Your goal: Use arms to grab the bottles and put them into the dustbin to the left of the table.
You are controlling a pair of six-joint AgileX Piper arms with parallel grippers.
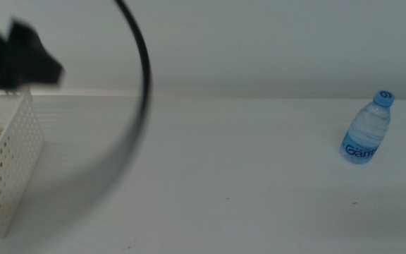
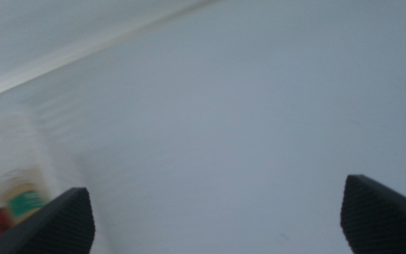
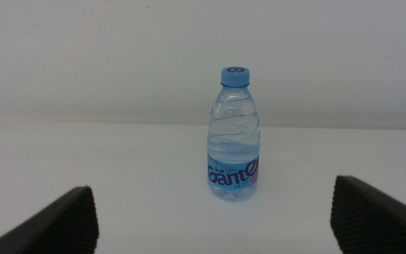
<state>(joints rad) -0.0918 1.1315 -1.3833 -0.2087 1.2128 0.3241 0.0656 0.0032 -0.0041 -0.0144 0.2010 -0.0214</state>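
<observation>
A small clear water bottle (image 1: 366, 130) with a blue cap and blue label stands upright at the right of the white table (image 1: 224, 176). In the right wrist view the bottle (image 3: 235, 134) stands straight ahead of my right gripper (image 3: 217, 222), which is open and some way short of it. The white perforated dustbin (image 1: 13, 159) sits at the table's left edge. My left gripper (image 1: 27, 60) is a dark blur above the dustbin. In its wrist view the left gripper (image 2: 220, 226) is open and empty. Blurred red and green things (image 2: 16, 208) lie in the dustbin.
A black cable (image 1: 139, 92) arcs from the top of the middle view down over the table's left part. A pale wall runs behind the table's far edge (image 1: 259, 95). White tabletop lies between the dustbin and the bottle.
</observation>
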